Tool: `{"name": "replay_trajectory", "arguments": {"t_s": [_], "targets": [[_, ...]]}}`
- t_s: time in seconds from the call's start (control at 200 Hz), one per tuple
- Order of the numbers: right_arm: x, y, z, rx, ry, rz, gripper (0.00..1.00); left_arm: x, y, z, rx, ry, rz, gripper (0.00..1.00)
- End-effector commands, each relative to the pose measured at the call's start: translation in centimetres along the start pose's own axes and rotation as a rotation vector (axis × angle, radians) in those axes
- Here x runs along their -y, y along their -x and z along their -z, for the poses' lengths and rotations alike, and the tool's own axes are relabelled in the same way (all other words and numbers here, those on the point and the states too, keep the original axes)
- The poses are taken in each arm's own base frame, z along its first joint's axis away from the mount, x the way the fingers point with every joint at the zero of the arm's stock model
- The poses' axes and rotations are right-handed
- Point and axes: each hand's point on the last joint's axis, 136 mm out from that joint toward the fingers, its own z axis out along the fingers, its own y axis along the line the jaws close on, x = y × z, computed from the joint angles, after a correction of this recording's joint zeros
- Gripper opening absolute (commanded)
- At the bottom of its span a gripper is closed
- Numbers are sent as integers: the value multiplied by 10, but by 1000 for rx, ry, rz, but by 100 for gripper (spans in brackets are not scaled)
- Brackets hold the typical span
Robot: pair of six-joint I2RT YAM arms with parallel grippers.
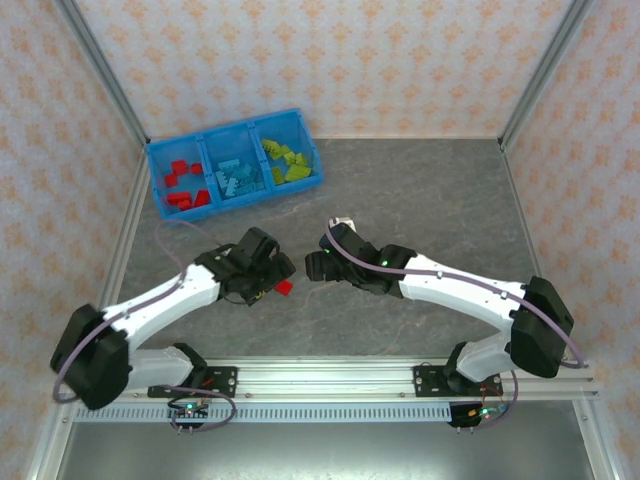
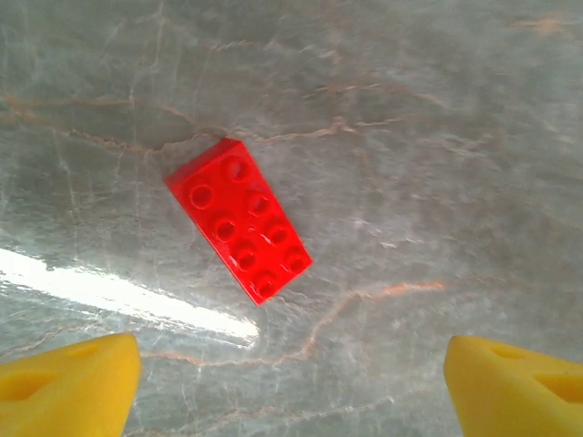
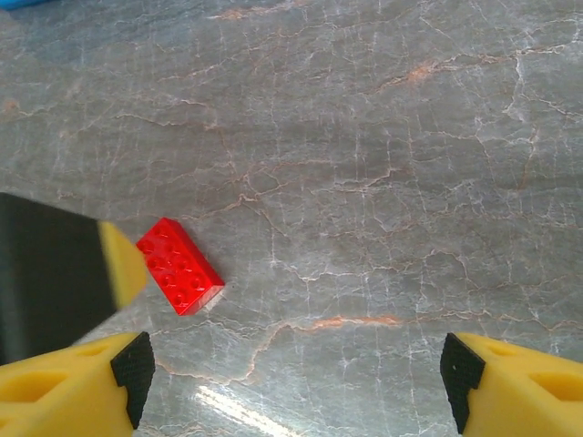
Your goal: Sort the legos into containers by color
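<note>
left gripper [image 2: 290,387]: your jaws stand wide apart with nothing between them, so nothing is held.
left fingers [image 2: 68,387]: yellow pads sit at the two lower corners of the left wrist view.
right gripper [image 3: 296,387]: this one is likewise spread wide and empty, with yellow tips at both lower corners of its own view.
red brick [image 2: 239,221]: a two-by-four piece lies studs up and flat on the grey marbled table [image 1: 430,200]. It is set diagonally just ahead of the left gripper, and in the top view it lies between the two grippers.
contact: from the right wrist you see one yellow left fingertip [image 3: 123,264] just beside the end of the red brick. Whether it touches cannot be told from that angle.
arms: both reach in toward the near middle of the table, with their tips facing each other, close but apart.
tray [image 1: 155,175]: bright blue, at the far left of the table, well apart from the red brick.
left compartment: red legos [image 1: 183,187].
middle compartment: light blue legos [image 1: 238,177].
right compartment: yellow-green legos [image 1: 287,160].
</note>
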Motion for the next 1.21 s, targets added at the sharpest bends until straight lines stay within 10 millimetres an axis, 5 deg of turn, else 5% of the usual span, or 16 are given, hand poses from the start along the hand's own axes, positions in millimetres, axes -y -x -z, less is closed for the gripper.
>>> {"name": "replay_trajectory", "arguments": {"t_s": [0.0, 0.29, 0.51, 0.781, 1.016, 1.201], "targets": [[8, 6, 2, 17, -46, -3, 84, 11, 2, -11, -12, 35, 44, 88], [20, 0, 8, 25, -80, -8, 84, -3, 9, -40, -12, 209, 12, 86], [27, 0, 12, 32, -106, -3, 84, -27, 2, -54, -56, 304, 14, 60], [20, -2, 7, 20, -78, 0, 84, -46, 0, -45, -56, 314, -12, 31], [-63, -28, 14, -91, 426, 75, 84, -10, 22, -3, 15, 102, -77, 22], [-59, -7, 17, 3, 387, 48, 85, 4, 98, 60, 207, 72, -61, 23]]}}
